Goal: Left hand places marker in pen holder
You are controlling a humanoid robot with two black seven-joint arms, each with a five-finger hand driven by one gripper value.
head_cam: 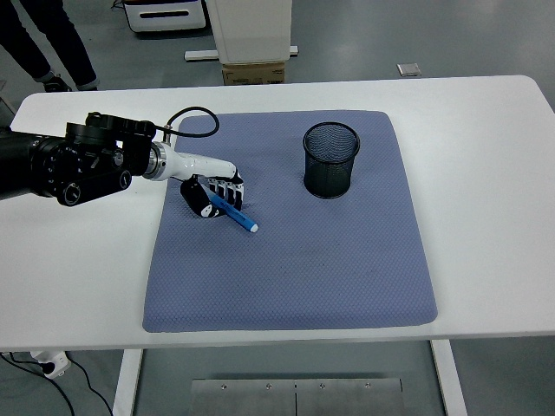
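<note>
Grasp step: the left hand has its fingers curled around the marker low over the mat. Next, I judge: lift, carry right to the holder.

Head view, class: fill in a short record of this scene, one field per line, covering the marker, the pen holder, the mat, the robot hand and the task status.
marker: blue marker lying slanted on the mat, tip pointing lower right
pen holder: black mesh pen holder upright on the mat's upper right part, apart from the marker
mat: blue-grey mat on the white table
robot hand: left robot hand at the marker's upper end, fingers curled around it
right robot hand: not in view
task status: marker not yet in the pen holder
</note>
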